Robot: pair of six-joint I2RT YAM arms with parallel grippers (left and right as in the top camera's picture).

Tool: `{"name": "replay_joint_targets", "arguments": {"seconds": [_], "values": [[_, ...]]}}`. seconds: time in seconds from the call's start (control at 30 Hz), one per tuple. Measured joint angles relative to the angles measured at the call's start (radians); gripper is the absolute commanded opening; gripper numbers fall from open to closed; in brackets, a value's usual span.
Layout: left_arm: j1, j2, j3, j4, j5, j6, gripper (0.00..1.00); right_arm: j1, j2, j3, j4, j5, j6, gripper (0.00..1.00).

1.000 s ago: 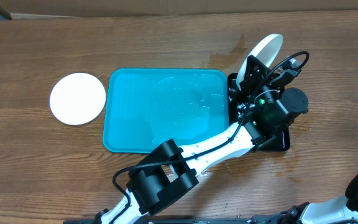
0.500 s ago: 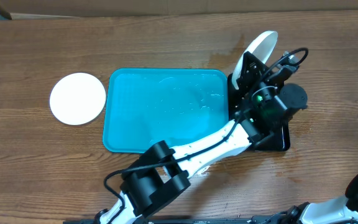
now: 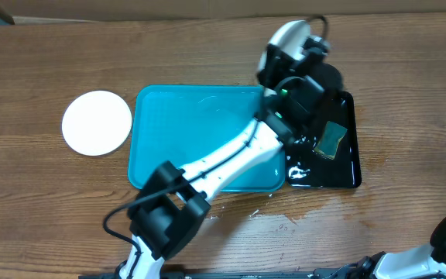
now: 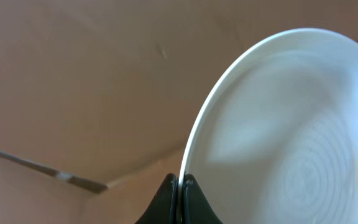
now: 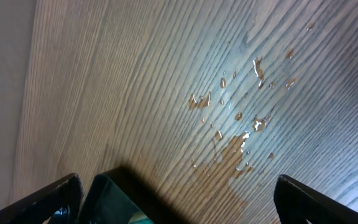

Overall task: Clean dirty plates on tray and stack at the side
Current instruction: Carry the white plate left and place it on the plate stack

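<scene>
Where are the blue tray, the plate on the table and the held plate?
blue tray (image 3: 169, 132): overhead view, bare floor.
plate on the table (image 3: 97, 122): overhead view, its middle.
held plate (image 4: 291, 137): left wrist view, white face.

left end effector (image 4: 180, 185) swung the plate (image 4: 291, 124) leftward off the black tray (image 3: 352, 108), uncovering a sponge (image 3: 331, 139).

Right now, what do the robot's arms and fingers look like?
The left arm has white links, bulky black joints, a looping black cable and a small green light. Its fingers are slim and black; the right arm's fingers are black too.
</scene>
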Motion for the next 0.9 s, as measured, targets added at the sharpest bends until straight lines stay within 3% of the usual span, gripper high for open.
{"name": "replay_joint_targets", "arguments": {"seconds": [0.17, 0.2, 0.37, 0.53, 0.67, 0.9], "values": [[0.105, -0.073, 0.001, -0.317, 0.198, -0.215, 0.04, 0.000, 0.000, 0.000, 0.000, 0.000, -0.001, 1.00], [0.148, -0.118, 0.002, -0.402, 0.283, -0.293, 0.04, 0.000, 0.000, 0.000, -0.001, 0.000, 0.000, 1.00], [0.326, -0.301, 0.012, -0.642, 0.570, -0.459, 0.04, 0.000, 0.000, 0.000, 0.000, 0.000, 0.000, 1.00], [0.573, -0.407, 0.038, -0.892, 0.808, -0.517, 0.04, 0.000, 0.000, 0.000, 0.000, 0.000, 0.000, 1.00], [0.799, -0.386, 0.040, -1.051, 0.969, -0.537, 0.04, 0.000, 0.000, 0.000, 0.000, 0.000, 0.000, 1.00], [1.089, -0.263, 0.040, -1.125, 1.115, -0.562, 0.04, 0.000, 0.000, 0.000, 0.000, 0.000, 0.000, 1.00]]}}
